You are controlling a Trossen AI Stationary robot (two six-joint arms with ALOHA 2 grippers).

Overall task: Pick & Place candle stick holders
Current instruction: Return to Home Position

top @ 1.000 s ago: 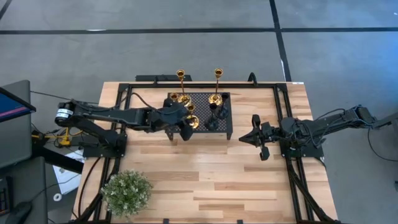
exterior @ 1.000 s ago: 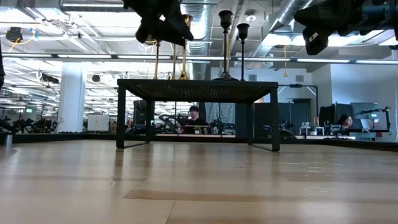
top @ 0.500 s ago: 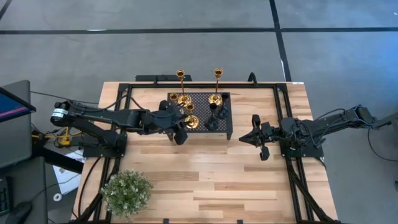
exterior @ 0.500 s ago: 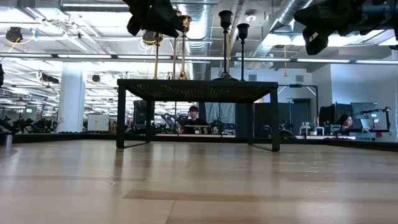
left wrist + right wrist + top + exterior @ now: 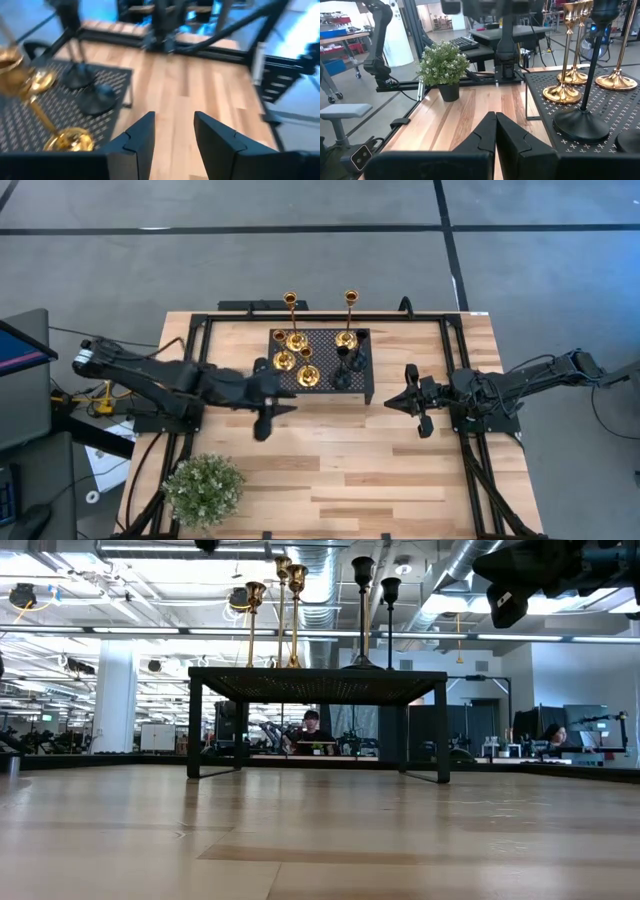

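Note:
Six candle stick holders stand by their bases on the black perforated stand (image 5: 320, 360). Two tall gold ones (image 5: 292, 320) (image 5: 349, 318) are at its far side, two short gold ones (image 5: 285, 360) (image 5: 307, 376) at its near left, and two black ones (image 5: 343, 377) (image 5: 358, 360) at its near right. My left gripper (image 5: 272, 412) is open and empty above the table, just off the stand's near left corner; its wrist view shows the gap (image 5: 172, 137). My right gripper (image 5: 392, 403) is shut and empty to the right of the stand (image 5: 495, 130).
A green potted plant (image 5: 203, 488) stands at the table's near left corner. A black frame (image 5: 450, 370) runs around the tabletop. The near half of the wooden table (image 5: 350, 470) is bare wood. In the low view people sit at desks in the room behind (image 5: 312, 730).
My left gripper has drawn back from the short gold holder at the stand's near left, going toward the table's near left. The holder stays upright on the stand.

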